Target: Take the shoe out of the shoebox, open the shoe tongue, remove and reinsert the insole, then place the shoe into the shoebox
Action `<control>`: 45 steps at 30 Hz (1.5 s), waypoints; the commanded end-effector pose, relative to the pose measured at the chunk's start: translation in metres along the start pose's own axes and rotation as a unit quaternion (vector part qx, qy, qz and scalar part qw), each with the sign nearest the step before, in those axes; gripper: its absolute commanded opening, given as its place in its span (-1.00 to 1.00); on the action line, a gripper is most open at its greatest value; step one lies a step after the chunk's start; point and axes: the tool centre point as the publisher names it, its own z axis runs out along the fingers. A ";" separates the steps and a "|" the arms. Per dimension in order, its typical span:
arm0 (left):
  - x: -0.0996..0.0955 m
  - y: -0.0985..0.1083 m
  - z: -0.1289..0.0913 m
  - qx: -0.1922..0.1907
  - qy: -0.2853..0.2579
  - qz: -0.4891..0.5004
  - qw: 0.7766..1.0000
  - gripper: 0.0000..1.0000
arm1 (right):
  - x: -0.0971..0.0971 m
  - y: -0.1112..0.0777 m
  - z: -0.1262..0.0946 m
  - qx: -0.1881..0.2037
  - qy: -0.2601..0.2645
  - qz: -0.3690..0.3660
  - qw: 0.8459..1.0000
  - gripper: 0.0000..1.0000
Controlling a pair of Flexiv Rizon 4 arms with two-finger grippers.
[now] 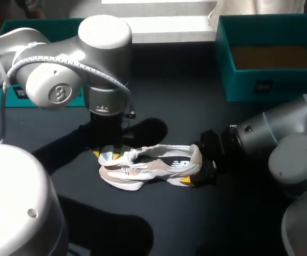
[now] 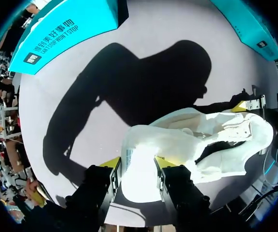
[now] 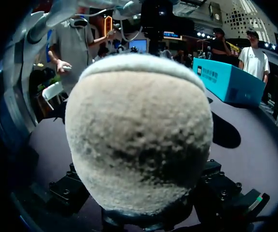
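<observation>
A white and beige shoe (image 1: 151, 166) lies in the middle of the dark table, toe toward my left arm. In the head view my left gripper (image 1: 111, 153) hangs straight down over the toe, a yellow tip on each side. The left wrist view shows its fingers (image 2: 114, 169) apart, with the white tongue of the shoe (image 2: 177, 145) between them. My right gripper (image 1: 199, 162) comes in level from the right with one finger on each side of the heel. That fuzzy beige heel (image 3: 139, 130) fills the right wrist view and hides the fingertips.
The open teal shoebox (image 1: 271, 82) stands at the back right of the table. Another teal shoebox stands at the back left, partly behind my left arm. The left arm's shadow falls on the table beyond the shoe.
</observation>
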 end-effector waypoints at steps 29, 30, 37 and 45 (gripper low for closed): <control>0.058 -0.079 -0.113 0.072 0.040 0.673 0.735 -1.00 | 0.001 -0.004 0.002 0.003 0.000 0.000 1.000 -1.00; 0.067 -0.083 -0.112 0.069 0.046 0.678 0.730 -1.00 | 0.001 -0.004 0.002 0.003 0.000 0.000 1.000 -1.00; 0.134 -0.038 -0.104 0.060 0.063 0.689 0.719 -1.00 | 0.001 -0.004 0.002 0.003 0.000 0.000 1.000 -1.00; 0.137 -0.032 -0.104 0.057 0.064 0.679 0.729 -1.00 | 0.001 -0.004 0.002 0.003 0.000 0.000 1.000 -1.00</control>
